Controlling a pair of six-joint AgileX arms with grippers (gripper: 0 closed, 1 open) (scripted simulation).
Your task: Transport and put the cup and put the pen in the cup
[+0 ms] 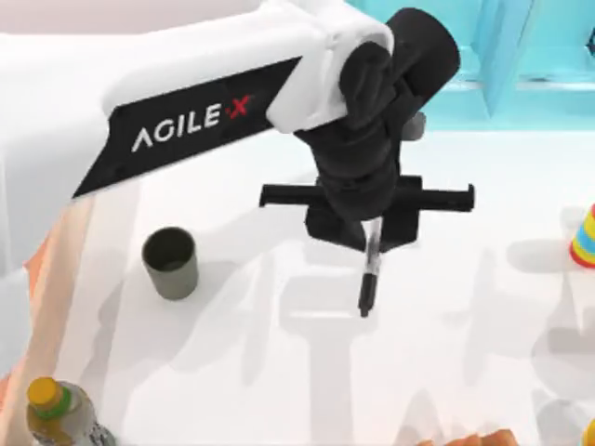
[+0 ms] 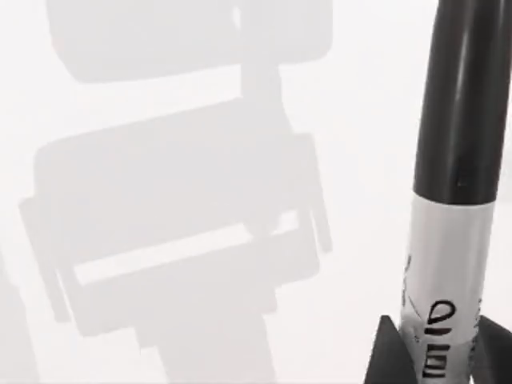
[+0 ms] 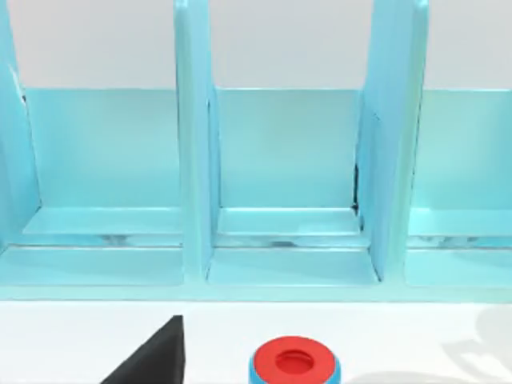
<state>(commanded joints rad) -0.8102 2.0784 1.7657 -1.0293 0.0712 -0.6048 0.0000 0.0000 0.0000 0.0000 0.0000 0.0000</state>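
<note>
left end effector (image 1: 370, 243) clamped on pen (image 1: 369, 279), hanging upright, frame centre | cup (image 1: 170, 263) lies to lower left | right end effector: cannot tell

**Layout around the cup**

The cup (image 1: 170, 263) is taken as landmark, standing on the table (image 1: 279, 372). The pen (image 1: 369, 276) is held well to its right, above the table. A bottle (image 1: 60, 413) is placed nearer the front-left corner.
</note>
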